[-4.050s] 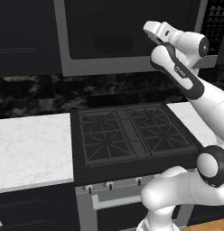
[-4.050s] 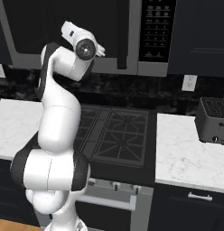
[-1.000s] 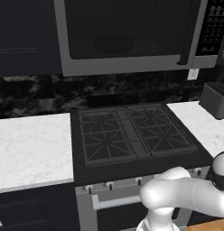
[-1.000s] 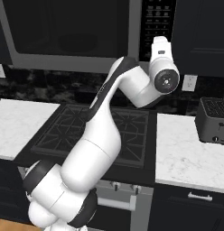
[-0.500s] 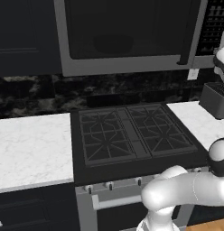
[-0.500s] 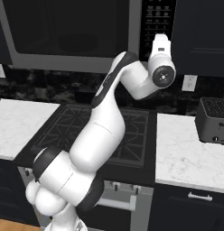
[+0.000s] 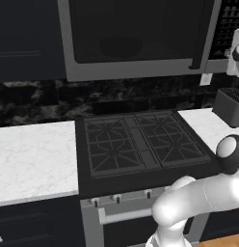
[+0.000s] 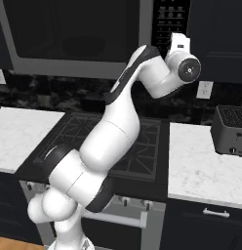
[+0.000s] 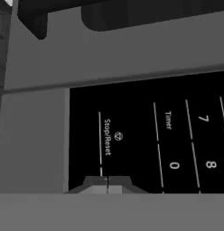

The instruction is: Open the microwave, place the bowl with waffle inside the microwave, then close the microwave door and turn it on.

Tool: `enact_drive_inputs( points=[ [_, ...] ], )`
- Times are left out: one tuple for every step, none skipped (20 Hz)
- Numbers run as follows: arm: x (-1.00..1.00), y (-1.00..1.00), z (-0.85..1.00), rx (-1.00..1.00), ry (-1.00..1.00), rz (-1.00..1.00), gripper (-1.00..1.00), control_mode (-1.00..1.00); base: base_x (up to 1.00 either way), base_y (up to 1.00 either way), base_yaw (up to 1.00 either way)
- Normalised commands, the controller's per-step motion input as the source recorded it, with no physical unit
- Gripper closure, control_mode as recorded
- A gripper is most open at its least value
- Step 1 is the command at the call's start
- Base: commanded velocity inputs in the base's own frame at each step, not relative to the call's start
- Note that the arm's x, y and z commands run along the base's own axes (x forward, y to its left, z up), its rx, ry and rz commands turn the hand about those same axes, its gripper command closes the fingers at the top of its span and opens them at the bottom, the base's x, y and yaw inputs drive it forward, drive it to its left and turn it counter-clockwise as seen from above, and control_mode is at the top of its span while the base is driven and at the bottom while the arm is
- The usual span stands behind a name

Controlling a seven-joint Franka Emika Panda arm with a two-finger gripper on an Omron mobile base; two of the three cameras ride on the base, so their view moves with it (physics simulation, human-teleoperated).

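Microwave mounted above the stove, its door shut flush with the frame, black bar handle at the door's right edge. In the hand view, the end effector sits with its two dark tips drawn together and touching, nothing between them, right at the black button panel just below the "Stop/Reset" label; "Timer", "0", "7" and "8" appear further along the panel, rotated by the roll of the camera. Beyond the panel lies the grey frame of the microwave. In the right base view, the white arm rises from the lower left, bends over the stove and reaches up to the panel at the right of the dark glass. A dark toaster stands on the white marble countertop right of the stove; another stretch of countertop lies to its left. A wall outlet sits on the dark backsplash behind the toaster.
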Motion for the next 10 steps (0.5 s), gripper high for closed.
enact_drive_inputs(
  points=[
    [0.67,-0.31,-0.11,0.01,0.0,-0.03,1.0,-1.0,0.0,0.0,0.0],
    [0.53,-0.31,-0.11,0.0,0.0,-0.03,1.0,-1.0,0.0,0.0,0.0],
    [0.21,-0.31,-0.08,0.0,0.0,-0.02,1.0,-1.0,0.0,0.0,0.0],
    [0.0,-0.33,-0.04,0.0,-0.02,0.0,1.0,-1.0,0.0,0.0,0.0],
    [-0.73,-0.27,-0.04,0.0,-0.12,0.0,1.0,-1.0,0.0,0.0,0.0],
    [-1.0,-0.25,-0.1,0.0,-0.19,0.0,1.0,-1.0,0.0,0.0,0.0],
    [-1.0,-0.25,-0.09,0.0,-0.26,0.0,1.0,-1.0,0.0,0.0,0.0],
    [-1.0,-0.14,-0.16,0.0,-0.35,0.0,1.0,-1.0,0.0,0.0,0.0],
    [-1.0,-0.01,-0.29,0.0,-0.39,-0.01,1.0,-1.0,0.0,0.0,0.0],
    [-1.0,0.0,-0.51,0.0,-0.39,-0.01,1.0,-1.0,0.0,0.0,0.0]
  ],
)
